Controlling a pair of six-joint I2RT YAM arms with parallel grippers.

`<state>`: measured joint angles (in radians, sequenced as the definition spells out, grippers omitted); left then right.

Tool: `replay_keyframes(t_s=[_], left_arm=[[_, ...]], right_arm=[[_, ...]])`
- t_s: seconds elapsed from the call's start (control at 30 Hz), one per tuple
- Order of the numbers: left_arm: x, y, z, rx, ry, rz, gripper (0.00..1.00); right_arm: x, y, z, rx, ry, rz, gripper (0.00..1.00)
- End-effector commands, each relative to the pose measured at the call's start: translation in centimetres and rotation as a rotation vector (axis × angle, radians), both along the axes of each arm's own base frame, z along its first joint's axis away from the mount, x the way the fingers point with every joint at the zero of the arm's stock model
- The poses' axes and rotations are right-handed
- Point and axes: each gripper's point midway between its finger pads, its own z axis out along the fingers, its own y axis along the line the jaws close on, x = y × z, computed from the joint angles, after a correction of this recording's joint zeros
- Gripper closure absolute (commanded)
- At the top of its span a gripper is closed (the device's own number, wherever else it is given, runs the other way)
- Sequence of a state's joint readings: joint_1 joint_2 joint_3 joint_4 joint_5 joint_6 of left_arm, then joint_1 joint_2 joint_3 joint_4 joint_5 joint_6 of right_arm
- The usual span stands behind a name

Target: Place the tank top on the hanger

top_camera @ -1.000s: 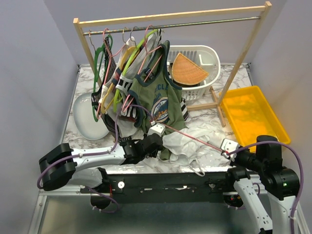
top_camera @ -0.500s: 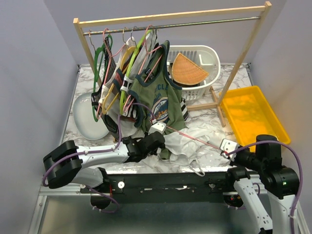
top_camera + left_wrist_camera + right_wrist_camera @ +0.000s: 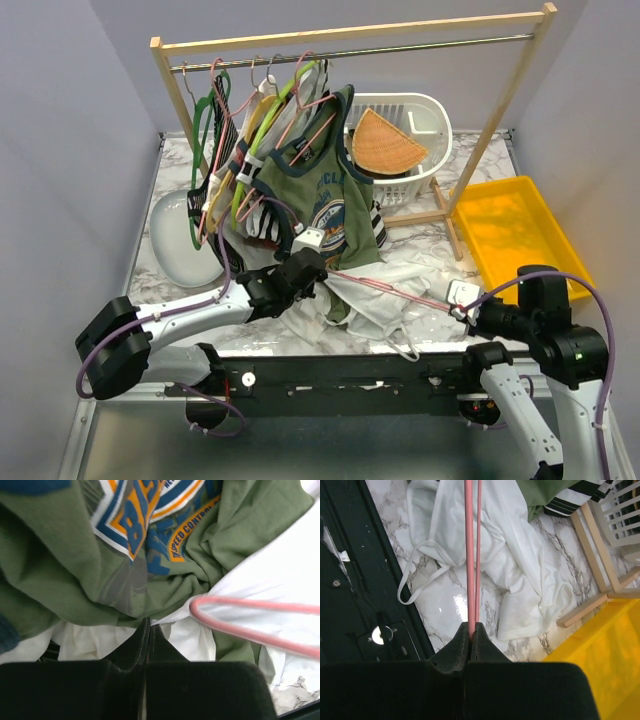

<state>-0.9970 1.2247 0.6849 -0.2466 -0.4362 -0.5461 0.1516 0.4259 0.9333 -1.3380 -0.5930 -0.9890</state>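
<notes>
White plastic basket [image 3: 438,135] at 1 o'clock holds an orange woven fan [image 3: 385,142]; left gripper [image 3: 148,622] pinches the thin white tank top [image 3: 490,545], right gripper [image 3: 471,625] clamps the pink wire hanger [image 3: 468,555]

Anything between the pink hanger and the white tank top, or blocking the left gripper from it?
Nothing between them: the hanger, held by the right gripper, lies across the tank top. The left gripper appears shut on its edge, but the olive-green top hangs right beside that spot and crowds it.
</notes>
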Motion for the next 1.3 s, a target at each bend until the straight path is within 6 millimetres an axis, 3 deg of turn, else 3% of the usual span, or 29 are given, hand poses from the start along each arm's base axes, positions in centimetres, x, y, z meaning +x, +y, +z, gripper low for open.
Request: replay_keyframes(t_s=[0.0, 0.27, 0.7, 1.0, 1.2, 1.27], left_arm=[[1.5, 0.9, 2.3, -0.001, -0.048, 0.055, 1.0], [2.1, 0.6, 4.3, -0.031, -0.074, 0.052, 1.0], [0.2, 0.4, 5.6, -0.098, -0.039, -0.013, 1.0], [-1.8, -2.5, 8.5, -0.254, 0.011, -0.149, 1.0], [-3.8, -5.1, 10.4, -0.377, 0.067, -0.282, 1.0], [-4.4, -6.0, 11.8, -0.429, 0.07, -0.325, 1.0]], right_arm=[[-4.3, 0.9, -2.7, 0.024, 0.257, 0.079, 0.99], [-4.2, 1.2, -3.0, 0.033, 0.316, 0.093, 1.0], [-3.8, 0.9, -3.0, 0.009, 0.323, 0.075, 0.99], [-3.1, 1.6, -3.7, 0.023, 0.408, 0.112, 1.0], [-2.9, 1.9, -2.6, 0.036, 0.404, 0.134, 1.0], [-2.7, 2.0, -2.2, 0.038, 0.404, 0.14, 0.99]])
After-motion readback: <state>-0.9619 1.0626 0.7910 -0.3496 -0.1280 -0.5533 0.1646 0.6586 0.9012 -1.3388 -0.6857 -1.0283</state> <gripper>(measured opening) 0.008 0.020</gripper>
